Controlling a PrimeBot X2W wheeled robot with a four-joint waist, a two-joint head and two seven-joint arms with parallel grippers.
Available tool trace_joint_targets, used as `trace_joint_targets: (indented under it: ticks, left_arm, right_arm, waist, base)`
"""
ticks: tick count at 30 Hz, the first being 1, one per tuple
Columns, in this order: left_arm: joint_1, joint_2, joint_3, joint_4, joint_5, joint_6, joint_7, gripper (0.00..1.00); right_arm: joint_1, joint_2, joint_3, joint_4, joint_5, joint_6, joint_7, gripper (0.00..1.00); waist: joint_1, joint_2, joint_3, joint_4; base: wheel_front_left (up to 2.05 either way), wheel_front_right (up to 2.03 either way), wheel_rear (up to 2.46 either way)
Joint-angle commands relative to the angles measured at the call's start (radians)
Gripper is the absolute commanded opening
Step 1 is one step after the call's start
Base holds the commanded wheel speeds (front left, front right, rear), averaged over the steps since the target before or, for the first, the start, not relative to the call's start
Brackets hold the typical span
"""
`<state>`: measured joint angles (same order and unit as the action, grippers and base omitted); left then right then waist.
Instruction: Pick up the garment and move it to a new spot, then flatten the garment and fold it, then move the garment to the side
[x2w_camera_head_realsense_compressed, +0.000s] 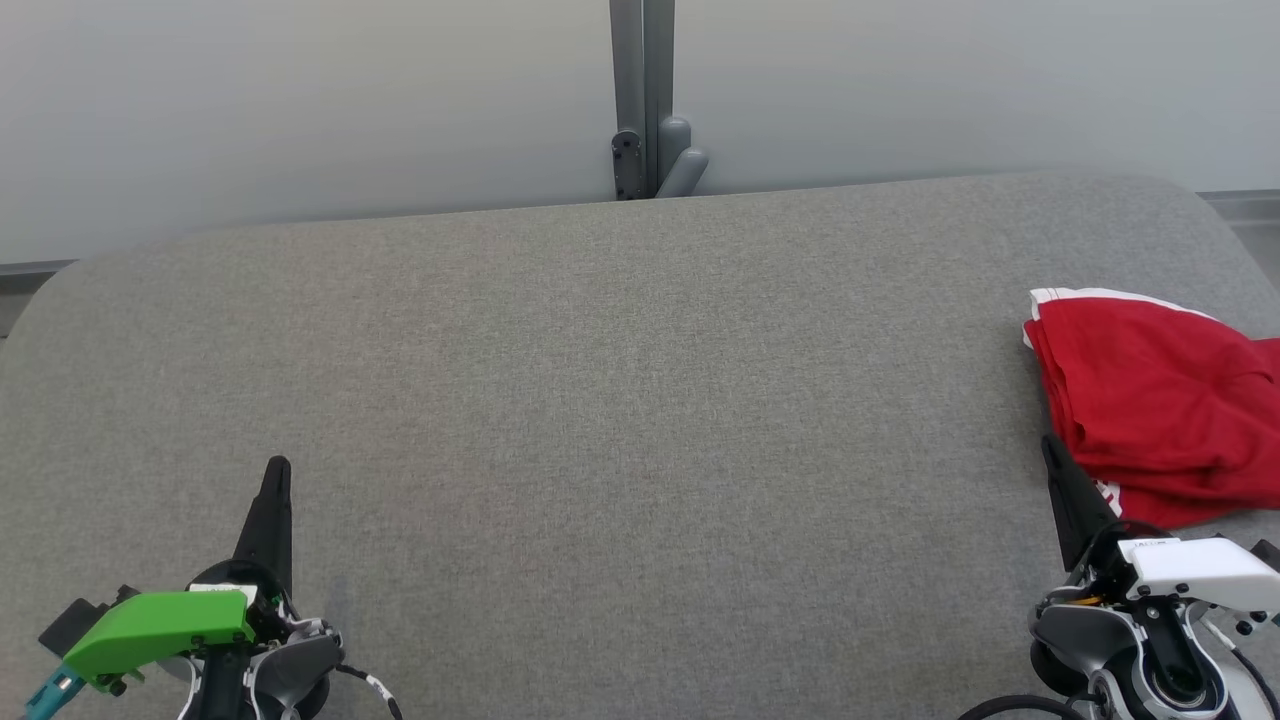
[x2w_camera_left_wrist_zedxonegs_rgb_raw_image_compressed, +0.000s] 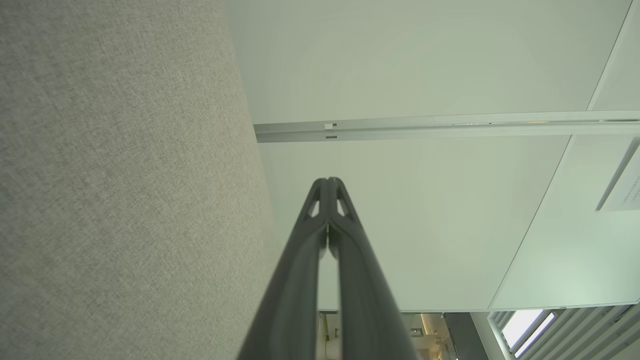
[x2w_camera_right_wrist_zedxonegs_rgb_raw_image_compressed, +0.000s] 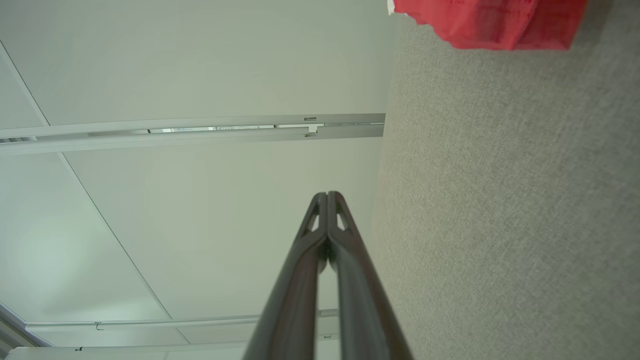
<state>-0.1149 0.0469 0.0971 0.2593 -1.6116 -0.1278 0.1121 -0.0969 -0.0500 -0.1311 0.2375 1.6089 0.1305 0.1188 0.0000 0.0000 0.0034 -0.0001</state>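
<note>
A red garment (x2w_camera_head_realsense_compressed: 1160, 405) with a white trim lies loosely folded at the right edge of the grey fabric table (x2w_camera_head_realsense_compressed: 600, 400); part of it shows at the top of the right wrist view as the garment (x2w_camera_right_wrist_zedxonegs_rgb_raw_image_compressed: 490, 22). My right gripper (x2w_camera_head_realsense_compressed: 1050, 445) stands at the lower right, shut and empty, its tip just beside the garment's near left edge. In its own view the right gripper (x2w_camera_right_wrist_zedxonegs_rgb_raw_image_compressed: 327, 194) has its fingers pressed together. My left gripper (x2w_camera_head_realsense_compressed: 278, 465) rests at the lower left, shut and empty, far from the garment. The left wrist view shows the left gripper (x2w_camera_left_wrist_zedxonegs_rgb_raw_image_compressed: 329, 180) with tips touching.
A grey post with a bracket (x2w_camera_head_realsense_compressed: 645, 150) stands behind the table's far edge against a pale wall. The table's rounded corners fall away at the far left and far right.
</note>
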Motion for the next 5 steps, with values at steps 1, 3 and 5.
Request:
trace_joint_targets:
  ticks: [1,3,5]
  left_arm:
    - [-0.014,0.006,0.003,-0.004,-0.003,-0.006,-0.001,0.0]
    - [-0.014,0.006,0.003,-0.004,-0.003,-0.006,-0.001,0.0]
    - [-0.014,0.006,0.003,-0.004,-0.003,-0.006,-0.001,0.0]
  right_arm:
    - [-0.01,0.0,0.001,0.002,0.006,0.0,0.003,0.0]
    - [-0.009,0.0,0.001,0.002,0.006,0.0,0.003,0.0]
    - [-0.009,0.0,0.001,0.002,0.006,0.0,0.003,0.0]
  waist:
    - [0.0,0.0,0.0,0.0]
    - [0.0,0.0,0.0,0.0]
    - [0.0,0.0,0.0,0.0]
  base:
    - [0.0,0.0,0.0]
    - [0.0,0.0,0.0]
    - [0.0,0.0,0.0]
